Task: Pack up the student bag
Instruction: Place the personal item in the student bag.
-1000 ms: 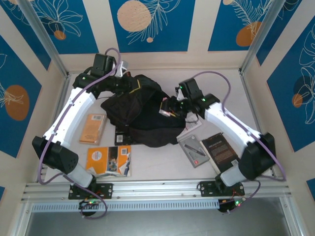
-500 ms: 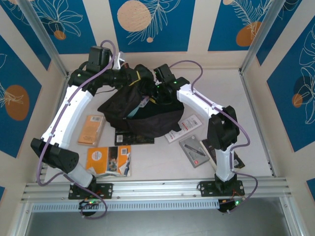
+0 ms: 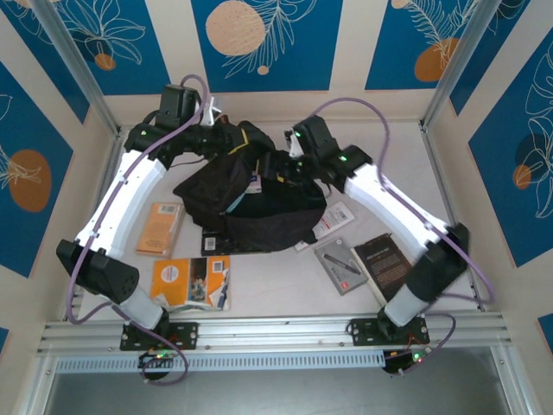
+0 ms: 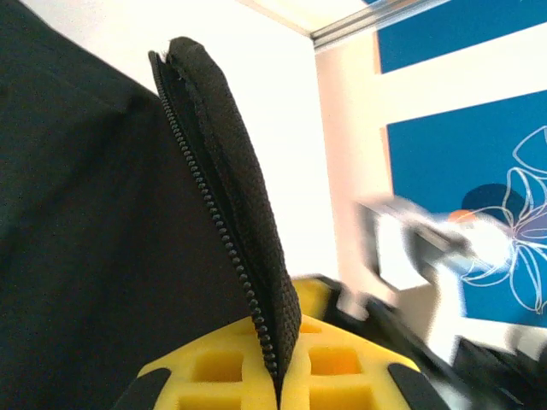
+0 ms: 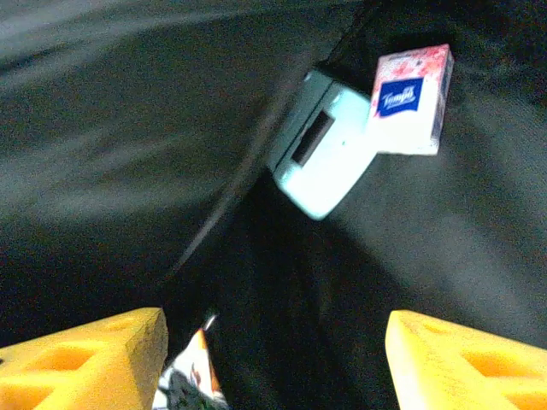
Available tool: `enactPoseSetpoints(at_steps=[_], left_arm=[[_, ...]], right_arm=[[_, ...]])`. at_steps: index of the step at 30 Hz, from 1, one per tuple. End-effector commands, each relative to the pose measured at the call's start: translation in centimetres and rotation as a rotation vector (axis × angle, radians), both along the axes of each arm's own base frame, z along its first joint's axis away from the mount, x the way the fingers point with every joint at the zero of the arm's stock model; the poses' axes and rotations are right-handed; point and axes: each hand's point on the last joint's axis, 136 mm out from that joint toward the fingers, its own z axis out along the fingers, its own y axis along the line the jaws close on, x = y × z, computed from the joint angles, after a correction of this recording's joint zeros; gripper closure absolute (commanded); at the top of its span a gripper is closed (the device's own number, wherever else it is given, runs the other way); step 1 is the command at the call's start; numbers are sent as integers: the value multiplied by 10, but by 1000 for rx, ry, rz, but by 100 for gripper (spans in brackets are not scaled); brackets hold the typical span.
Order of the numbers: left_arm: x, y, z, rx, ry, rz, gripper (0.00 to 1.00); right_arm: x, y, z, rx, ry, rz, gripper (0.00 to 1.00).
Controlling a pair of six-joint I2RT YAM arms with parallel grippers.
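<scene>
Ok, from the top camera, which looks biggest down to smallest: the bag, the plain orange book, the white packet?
1. Bag, far the biggest.
2. Orange book.
3. White packet, smallest, though the bag may hide part of it.

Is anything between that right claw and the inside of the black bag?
Nothing visible. The right gripper hangs open over the student bag, its edge pinched by the left gripper; a tissue pack and pale box lie inside.
</scene>
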Motion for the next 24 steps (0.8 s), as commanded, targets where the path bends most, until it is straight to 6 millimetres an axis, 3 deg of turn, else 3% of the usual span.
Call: enactPoseSetpoints(at_steps=[1,6,10,13,16,23,24], left_arm=[[-3,-6,2,-17,-37,-25,100],[-12,-22,-23,31,-9,-70,100],[-22,-38,-45,96,5,-124,100],[-28,-51,-58,137,16,-164,100],[-32,-59,-68,159,26,-189,100],[-34,-65,-73,175,34,-207,100],[-34,-65,-74,179,35,-211,100]], right_arm=[[-34,-54,-28,-138,37,-69,32],[-99,-134,-92,-300,259,-251,34],[-150,-176,-132,-340,419,-361,33],[-179,-194,-158,-318,562,-441,33],[-198,-199,-182,-266,685,-494,32],[-201,-197,-214,-145,791,-563,28],[-200,-196,-217,-123,804,-573,22]])
